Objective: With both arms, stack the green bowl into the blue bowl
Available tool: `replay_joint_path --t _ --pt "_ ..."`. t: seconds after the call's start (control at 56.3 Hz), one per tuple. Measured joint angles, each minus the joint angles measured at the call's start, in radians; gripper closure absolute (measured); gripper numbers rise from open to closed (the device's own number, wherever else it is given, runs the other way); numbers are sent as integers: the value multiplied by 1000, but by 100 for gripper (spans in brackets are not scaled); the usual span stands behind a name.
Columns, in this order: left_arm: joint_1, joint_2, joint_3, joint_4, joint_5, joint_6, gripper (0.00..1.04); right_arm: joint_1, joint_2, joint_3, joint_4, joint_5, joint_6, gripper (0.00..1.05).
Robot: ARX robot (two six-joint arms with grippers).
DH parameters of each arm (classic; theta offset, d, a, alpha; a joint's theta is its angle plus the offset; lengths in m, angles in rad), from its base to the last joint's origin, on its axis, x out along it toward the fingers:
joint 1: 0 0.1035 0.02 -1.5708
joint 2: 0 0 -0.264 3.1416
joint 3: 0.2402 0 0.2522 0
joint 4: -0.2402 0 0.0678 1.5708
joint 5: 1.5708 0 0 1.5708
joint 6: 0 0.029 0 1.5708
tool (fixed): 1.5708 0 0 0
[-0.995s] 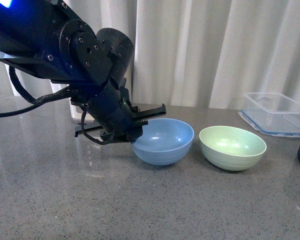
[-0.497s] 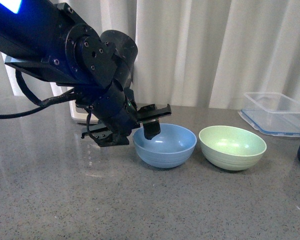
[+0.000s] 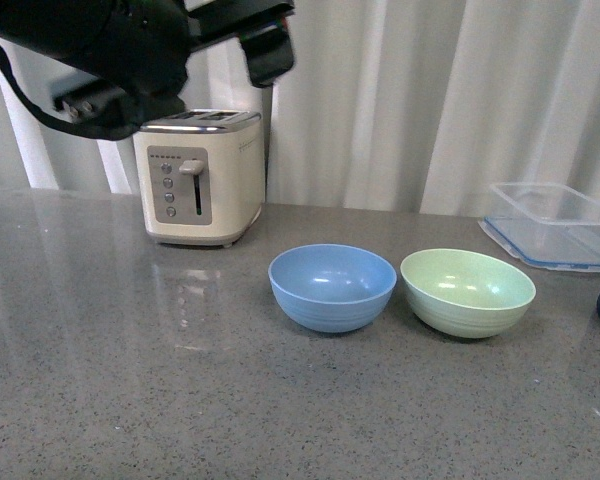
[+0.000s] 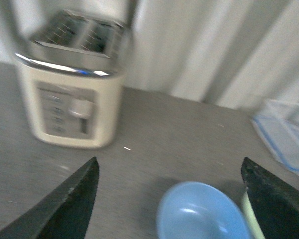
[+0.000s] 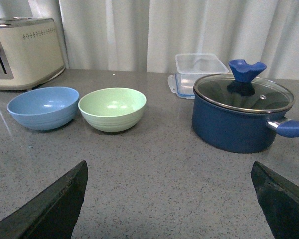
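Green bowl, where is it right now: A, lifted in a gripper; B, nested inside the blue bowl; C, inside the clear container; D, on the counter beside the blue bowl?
D: the green bowl rests on the counter beside the blue bowl, empty and not held.

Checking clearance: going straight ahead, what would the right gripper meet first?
Probably nothing close: the right gripper aims between the green bowl and the pot; the clear container sits beyond, depth unclear.
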Motion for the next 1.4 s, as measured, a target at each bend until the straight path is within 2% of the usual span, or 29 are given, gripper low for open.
replay_joint_path --t 0.124,0.284,0.462,0.924,0.995,1.048,1.101,1.403 --pt "49 -89 -250 190 -10 105 46 0 0 0 0 3 0 10" --pt "107 -212 -482 283 42 143 73 0 0 0 0 2 0 10" --pt "156 -325 -651 340 88 152 101 0 0 0 0 1 0 10" --pt "242 -575 -924 356 180 159 101 0 0 0 0 1 0 10" --pt "253 -616 -951 343 189 159 101 0 0 0 0 1 0 10" --pt "290 -647 -969 328 248 160 101 0 0 0 0 1 0 10" --pt "314 -677 -986 314 259 160 101 0 0 0 0 1 0 10" --pt "331 -863 -1056 201 262 160 101 0 0 0 0 1 0 10"
